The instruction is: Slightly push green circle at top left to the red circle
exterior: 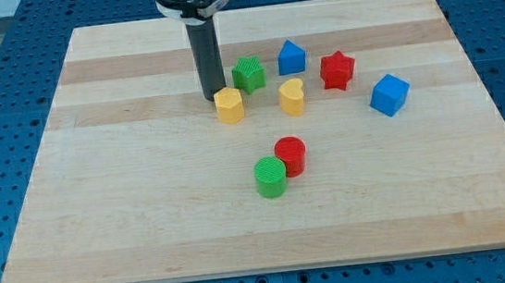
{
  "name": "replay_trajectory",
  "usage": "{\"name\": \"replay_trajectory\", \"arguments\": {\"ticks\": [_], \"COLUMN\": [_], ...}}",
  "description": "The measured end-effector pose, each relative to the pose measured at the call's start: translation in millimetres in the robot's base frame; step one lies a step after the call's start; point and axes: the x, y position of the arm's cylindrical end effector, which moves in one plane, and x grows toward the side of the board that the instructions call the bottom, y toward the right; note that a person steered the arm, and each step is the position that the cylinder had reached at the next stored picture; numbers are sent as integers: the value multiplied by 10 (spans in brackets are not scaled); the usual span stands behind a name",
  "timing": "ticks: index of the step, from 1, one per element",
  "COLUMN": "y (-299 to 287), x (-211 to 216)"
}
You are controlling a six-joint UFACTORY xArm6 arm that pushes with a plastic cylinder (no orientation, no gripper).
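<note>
The green circle [271, 177] stands near the board's middle, touching the red circle [290, 155], which sits just to its upper right. My tip [212, 99] is down on the board well above them, right beside the upper left of a yellow hexagon block [229, 105]. The rod rises from there to the arm at the view's top.
A green star block [248, 74] sits right of the rod. A yellow heart block [292, 97], a blue house-shaped block [291, 57], a red star block [337, 70] and a blue cube [389, 94] lie further right. The wooden board [130, 218] ends on a blue perforated table.
</note>
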Motion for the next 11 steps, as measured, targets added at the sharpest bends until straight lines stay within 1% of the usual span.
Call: {"name": "replay_trajectory", "arguments": {"ticks": [1,4,7,9,11], "y": [-17,-538,-542,-488,-48], "x": [-5,44,721,1353,1983]}}
